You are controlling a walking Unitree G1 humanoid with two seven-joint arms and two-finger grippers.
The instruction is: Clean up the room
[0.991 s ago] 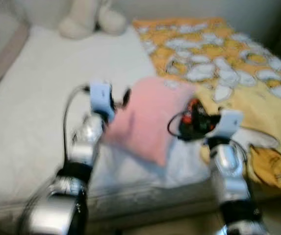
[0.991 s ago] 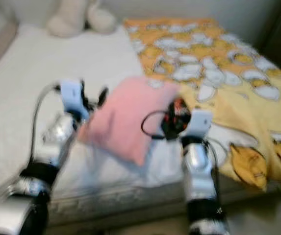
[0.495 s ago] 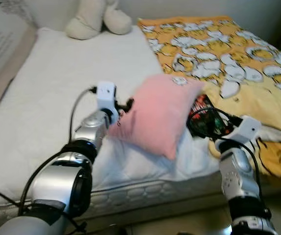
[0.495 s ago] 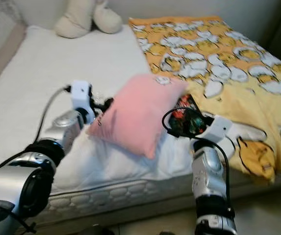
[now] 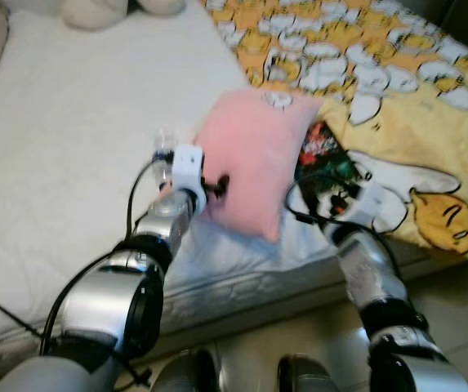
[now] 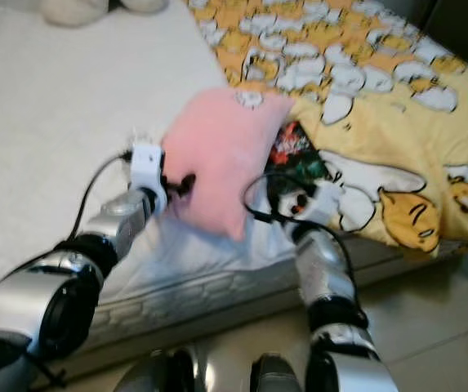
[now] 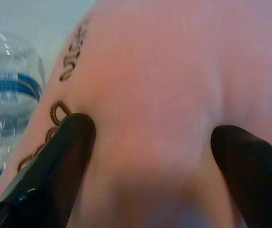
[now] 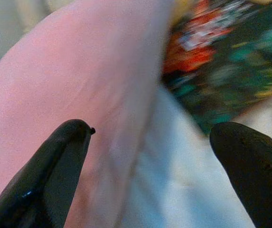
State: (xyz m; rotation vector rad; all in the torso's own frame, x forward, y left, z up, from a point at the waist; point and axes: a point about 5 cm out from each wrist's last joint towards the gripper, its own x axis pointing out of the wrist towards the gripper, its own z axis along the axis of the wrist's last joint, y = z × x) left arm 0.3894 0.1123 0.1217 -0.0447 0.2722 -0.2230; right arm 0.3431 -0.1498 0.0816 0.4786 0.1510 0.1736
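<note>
A soft pink pillow point(image 5: 252, 164) lies on the white bed point(image 5: 70, 147), brown lettering along one edge.

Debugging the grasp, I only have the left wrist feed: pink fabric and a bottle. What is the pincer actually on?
Observer: A pink pillow, resting on the white mattress. The left pincer has its fingers spread against one side.
Operator: Where's the other arm?
Observer: The right pincer is open at the pillow's opposite side, above a dark patterned item.
Operator: Anything else on the bed?
Observer: A yellow cartoon-print blanket covers the robot's right half, and the water bottle lies beside the pillow.
</note>
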